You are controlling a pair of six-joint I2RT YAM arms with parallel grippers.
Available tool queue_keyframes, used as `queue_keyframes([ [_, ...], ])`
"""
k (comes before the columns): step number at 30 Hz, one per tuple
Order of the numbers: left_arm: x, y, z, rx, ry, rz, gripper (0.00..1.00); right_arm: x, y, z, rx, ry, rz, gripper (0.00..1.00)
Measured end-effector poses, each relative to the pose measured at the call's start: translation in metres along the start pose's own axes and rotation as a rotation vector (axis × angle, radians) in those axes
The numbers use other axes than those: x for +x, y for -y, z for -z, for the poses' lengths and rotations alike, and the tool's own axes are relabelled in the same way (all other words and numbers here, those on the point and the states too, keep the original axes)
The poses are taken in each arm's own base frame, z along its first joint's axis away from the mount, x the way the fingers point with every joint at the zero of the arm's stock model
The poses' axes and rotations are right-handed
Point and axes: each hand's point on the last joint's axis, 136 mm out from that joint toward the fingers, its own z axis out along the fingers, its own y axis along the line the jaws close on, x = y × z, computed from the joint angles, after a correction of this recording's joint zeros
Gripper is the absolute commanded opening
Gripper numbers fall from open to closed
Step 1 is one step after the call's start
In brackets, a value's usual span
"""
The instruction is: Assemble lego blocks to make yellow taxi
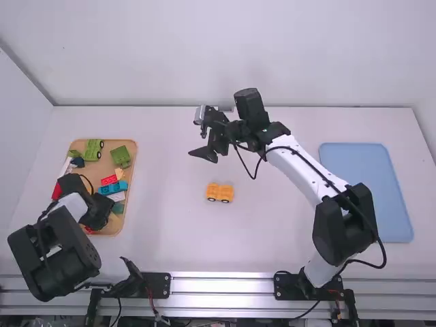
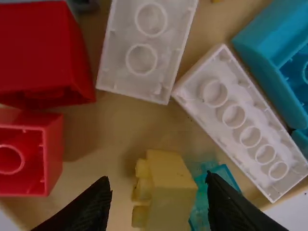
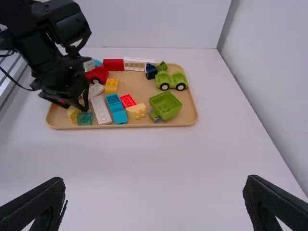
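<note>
Item: holding left claw (image 2: 159, 178) spread low over tray (image 3: 190, 110), with yellow block (image 2: 168, 192) lying between its fingers, unpinched. Beside that block, lying clear teal block (image 2: 231, 179); next outward, lying long white block (image 2: 245, 120), short white block (image 2: 144, 43) and red block (image 2: 29, 159). Farther along the same tray, waiting: square yellow block (image 3: 111, 86), curved yellow block (image 3: 136, 111) and green wheeled piece (image 3: 172, 80). Holding right claw (image 3: 155, 179) wide apart and empty, above bare desk (image 1: 170, 225). Near the middle of that desk, well apart from the tray, standing on its wheels: yellow wheeled piece (image 1: 220, 193), presumably serving as taxi base. Beyond, towards the right arm's side, lying blue mat (image 1: 368, 191). Entry for progress: probably standing at an early stage, with base set out and nothing tall showing on top. Entry for work outstanding: apparently needing to grasp the yellow block, carry it to the base, align and press it down, then likely add further body or roof pieces from the tray.
</note>
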Motion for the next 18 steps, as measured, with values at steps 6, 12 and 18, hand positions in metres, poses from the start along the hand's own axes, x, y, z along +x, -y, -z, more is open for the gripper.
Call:
queue_keyframes([
  [6, 0.002, 0.003, 0.0, 0.024, 0.0, 0.009, 0.5, 0.0, 0.0, 0.0, -0.001, 0.0, -0.002, 0.99],
  [12, 0.003, -0.003, 0.001, -0.004, 0.002, 0.05, 0.5, 0.0, 0.0, 0.0, 0.0, -0.001, -0.002, 0.98],
  [18, -0.001, -0.012, -0.003, -0.045, 0.045, 0.131, 0.5, 0.001, -0.001, 0.0, -0.003, -0.004, -0.007, 0.99],
])
